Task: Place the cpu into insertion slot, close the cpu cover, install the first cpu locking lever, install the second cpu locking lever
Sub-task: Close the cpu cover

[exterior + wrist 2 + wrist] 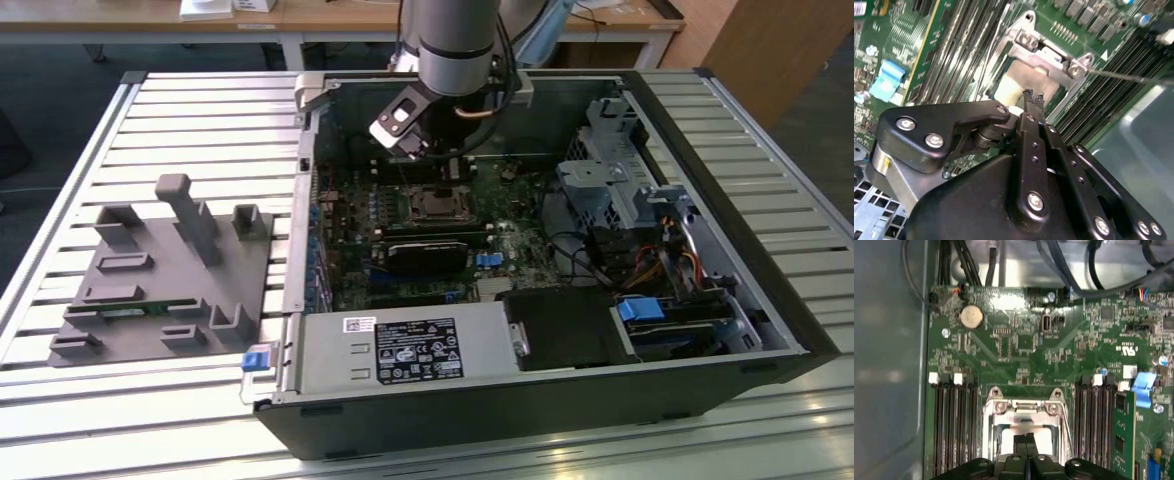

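Cpu (1005,439) lies face up in the slot (434,205). Its pale grey face shows through the window of the cover (1026,411), which looks to me to lie flat around it, though I cannot be sure it is fully down.

My tool (1026,438) has its fingers (1026,132) pressed together with nothing between them. The tips hang over the middle of the cpu; whether they touch it or hover just above, I cannot tell. I judge the fingers are together to make one narrow point. That suits pressing or nudging in the tight space between the memory slots (954,425) on either side, not carrying.

A thin wire lever (1126,76) runs out from a corner of the cover, apart from my tips. I cannot tell whether it is latched.

In the exterior view my arm (461,40) stands straight above the open case (561,400). The case lies on its side on the slatted worktop (160,110), so the board (1019,340) faces up at me.
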